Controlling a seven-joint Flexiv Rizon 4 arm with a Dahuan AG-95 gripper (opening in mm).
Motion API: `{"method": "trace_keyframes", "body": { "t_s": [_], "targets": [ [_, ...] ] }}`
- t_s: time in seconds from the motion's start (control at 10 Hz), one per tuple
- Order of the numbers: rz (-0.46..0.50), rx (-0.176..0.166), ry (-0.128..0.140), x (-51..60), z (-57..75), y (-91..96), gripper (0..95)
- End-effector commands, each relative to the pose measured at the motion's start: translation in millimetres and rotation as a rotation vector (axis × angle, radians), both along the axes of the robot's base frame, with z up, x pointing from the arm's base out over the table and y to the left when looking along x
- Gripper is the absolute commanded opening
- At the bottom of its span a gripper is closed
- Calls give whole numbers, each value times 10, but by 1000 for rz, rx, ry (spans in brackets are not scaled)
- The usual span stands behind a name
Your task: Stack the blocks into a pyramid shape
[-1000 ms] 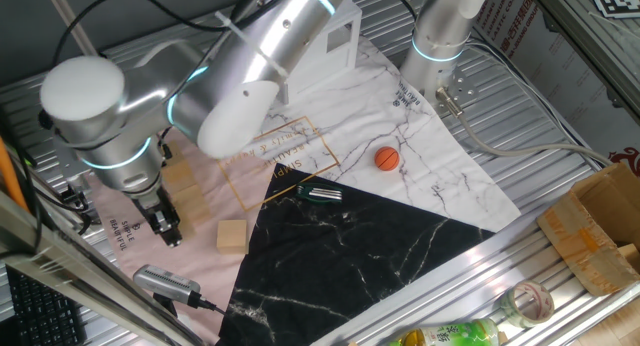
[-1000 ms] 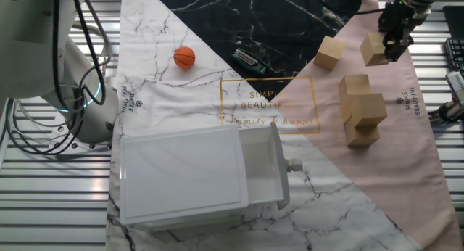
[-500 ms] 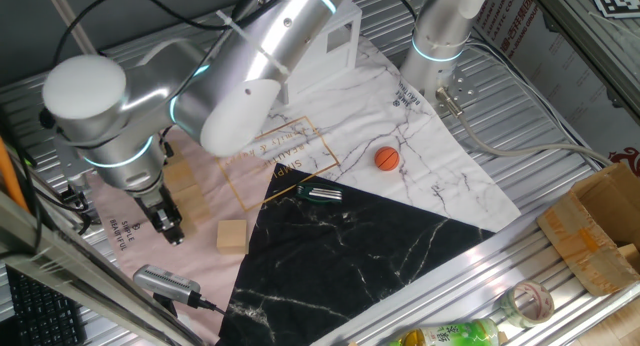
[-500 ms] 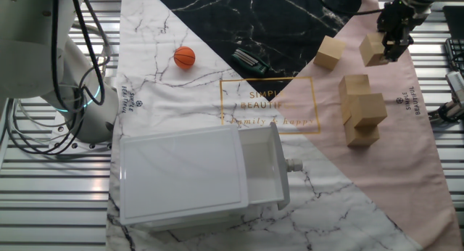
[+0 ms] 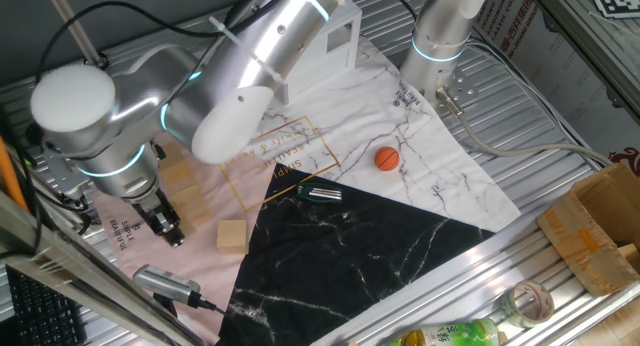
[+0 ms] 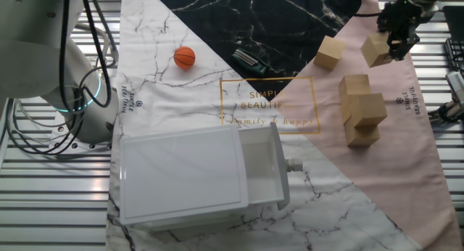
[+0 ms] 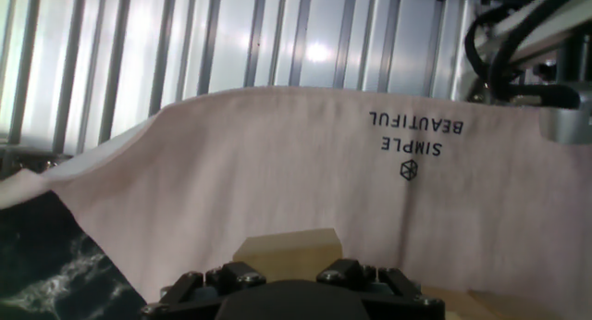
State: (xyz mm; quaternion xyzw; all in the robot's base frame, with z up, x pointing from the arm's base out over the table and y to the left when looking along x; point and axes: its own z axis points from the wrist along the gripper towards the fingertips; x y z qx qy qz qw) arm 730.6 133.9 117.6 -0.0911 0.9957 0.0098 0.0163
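In the other fixed view my gripper (image 6: pixel 396 35) stands at the far right edge of the pink cloth, shut on a tan wooden block (image 6: pixel 376 50) that sits tilted in the jaws. The hand view shows that block (image 7: pixel 287 249) just ahead of my gripper (image 7: pixel 289 272), above pink cloth. Another block (image 6: pixel 330 52) lies alone to the left. A cluster of blocks (image 6: pixel 365 110) sits nearer the cloth's middle. In one fixed view my gripper (image 5: pixel 166 226) is low over the pink cloth and hides the held block; a lone block (image 5: pixel 232 235) lies to its right.
An orange ball (image 6: pixel 184 57) and a small dark tool (image 6: pixel 250 60) lie on the marble cloth. The white box-like house (image 6: pixel 196 175) stands at the far side. A second arm's base (image 5: pixel 440 36), a cardboard box (image 5: pixel 600 236) and a silver handheld device (image 5: pixel 165 283) surround the cloth.
The held block has turned slightly with the gripper. My arm's elbow has moved slightly left. The other blocks have not moved.
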Motion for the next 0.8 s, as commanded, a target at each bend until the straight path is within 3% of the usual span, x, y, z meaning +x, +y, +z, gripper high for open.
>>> {"method": "trace_keyframes", "body": {
  "t_s": [0.1, 0.8],
  "targets": [
    [-65, 4, 8, -12, 2, -4, 0],
    [-73, 15, 27, -72, 93, 87, 0]
  ]
}}
